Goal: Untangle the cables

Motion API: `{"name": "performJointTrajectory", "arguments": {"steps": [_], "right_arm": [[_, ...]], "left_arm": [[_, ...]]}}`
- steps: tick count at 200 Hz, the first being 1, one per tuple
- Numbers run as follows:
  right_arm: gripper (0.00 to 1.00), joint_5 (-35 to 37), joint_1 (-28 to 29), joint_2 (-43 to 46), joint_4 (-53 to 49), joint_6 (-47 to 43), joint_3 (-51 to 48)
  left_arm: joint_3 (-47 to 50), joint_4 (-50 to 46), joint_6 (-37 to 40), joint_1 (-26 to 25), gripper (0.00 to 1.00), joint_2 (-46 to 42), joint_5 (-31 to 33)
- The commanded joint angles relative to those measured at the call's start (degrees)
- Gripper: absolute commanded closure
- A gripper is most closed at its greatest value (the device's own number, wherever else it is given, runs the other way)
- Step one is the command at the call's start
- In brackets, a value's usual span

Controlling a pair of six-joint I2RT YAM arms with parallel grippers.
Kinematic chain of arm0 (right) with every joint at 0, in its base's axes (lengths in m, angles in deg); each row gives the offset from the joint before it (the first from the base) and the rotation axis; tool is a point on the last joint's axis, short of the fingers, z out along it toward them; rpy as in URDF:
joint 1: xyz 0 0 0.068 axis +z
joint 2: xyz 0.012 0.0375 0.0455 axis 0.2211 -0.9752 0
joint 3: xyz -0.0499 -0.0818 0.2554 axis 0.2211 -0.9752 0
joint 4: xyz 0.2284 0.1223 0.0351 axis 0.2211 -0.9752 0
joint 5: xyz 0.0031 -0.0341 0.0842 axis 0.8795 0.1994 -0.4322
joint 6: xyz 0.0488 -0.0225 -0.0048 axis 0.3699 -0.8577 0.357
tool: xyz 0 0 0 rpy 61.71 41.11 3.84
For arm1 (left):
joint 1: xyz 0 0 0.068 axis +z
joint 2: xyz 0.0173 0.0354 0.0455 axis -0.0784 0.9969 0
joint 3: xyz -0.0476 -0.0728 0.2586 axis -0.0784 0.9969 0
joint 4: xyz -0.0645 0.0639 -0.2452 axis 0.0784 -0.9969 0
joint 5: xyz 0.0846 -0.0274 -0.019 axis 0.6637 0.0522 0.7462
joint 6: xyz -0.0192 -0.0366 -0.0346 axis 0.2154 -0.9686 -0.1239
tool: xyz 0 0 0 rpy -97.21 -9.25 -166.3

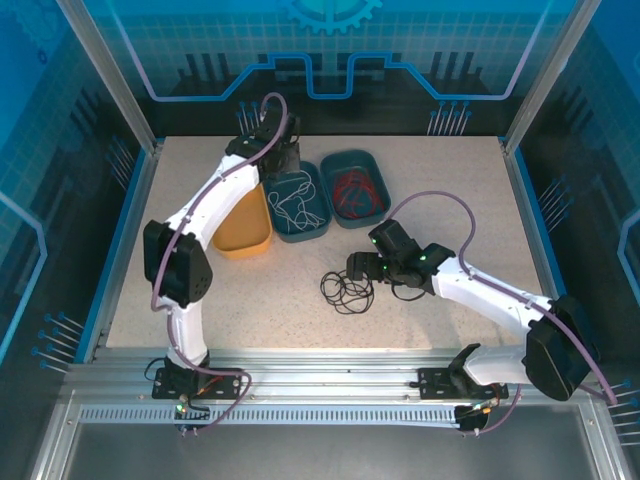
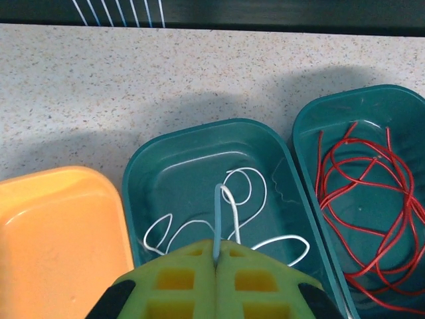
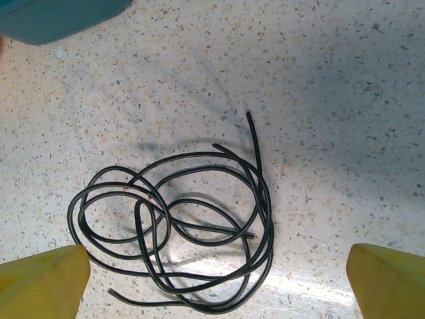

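Left tool (image 2: 216,258) pinching white cable (image 2: 232,209); right tool (image 3: 214,282) wide over black cable (image 3: 174,229).

I'm working in a robot lab cell: aluminium rails (image 1: 330,385) at 6 o'clock, blue circuit-print panels (image 1: 330,50) at 12, speckled tabletop (image 1: 450,190) between

Three trays sit in a row, upper middle of the top view: left tray (image 1: 245,240), middle tray (image 1: 312,228) right beside it, right tray (image 1: 346,160) next along. First cable (image 1: 290,205) lies in the middle tray, second cable (image 1: 358,192) in the right tray. Third cable (image 1: 345,290) is down on the bare tabletop (image 1: 450,190), centre frame, below the trays.
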Motion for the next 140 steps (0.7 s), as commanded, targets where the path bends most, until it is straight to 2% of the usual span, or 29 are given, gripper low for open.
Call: {"name": "performJointTrajectory", "arguments": {"steps": [1,79,129,140], "right_arm": [[0.00,1.47,0.47,1.58,-1.97,0.19,1.45],[0.00,2.74,0.67,3.38,-3.79,0.63,1.48],[0.00,2.72,0.82,3.12,-4.14,0.15,1.50],[0.00,2.74,0.83,3.08,-4.23,-0.05,2.92]], "left_arm": [[-4.90,-3.44,-1.57,1.52,0.97,4.73,-2.05],[-16.13,-6.75,-3.50,4.32,0.91,17.41,-9.69],[-16.25,-9.84,-4.29,4.40,0.74,19.39,-9.52],[-15.79,-10.34,-4.44,4.40,0.73,19.22,-9.59]]}}
